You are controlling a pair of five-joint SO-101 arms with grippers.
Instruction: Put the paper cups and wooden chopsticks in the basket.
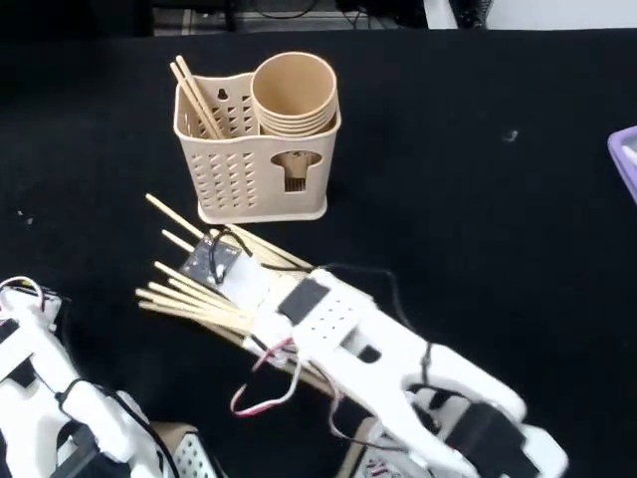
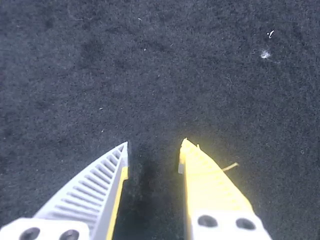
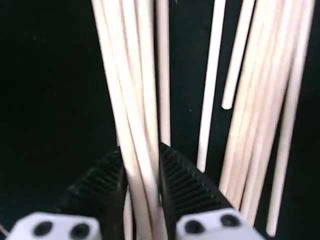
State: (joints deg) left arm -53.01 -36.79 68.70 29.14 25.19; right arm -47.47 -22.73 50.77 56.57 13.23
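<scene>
A beige perforated basket (image 1: pixel 244 174) stands at the back of the black table. In one compartment is a stack of paper cups (image 1: pixel 295 95); in the other, a few wooden chopsticks (image 1: pixel 196 95) lean upright. In front of the basket lies a loose pile of chopsticks (image 1: pixel 184 296). The right arm (image 1: pixel 328 329) stretches over this pile. My right gripper (image 3: pixel 140 152) is shut on a few chopsticks (image 3: pixel 132 100), with the other sticks (image 3: pixel 260 115) lying beside it. My left gripper (image 2: pixel 152 150) hangs open over bare black cloth, nothing between its fingers.
The left arm (image 1: pixel 45 388) sits at the front left corner. A purple object (image 1: pixel 625 159) pokes in at the right edge. A beige perforated piece (image 1: pixel 189 453) lies at the front edge between the arms.
</scene>
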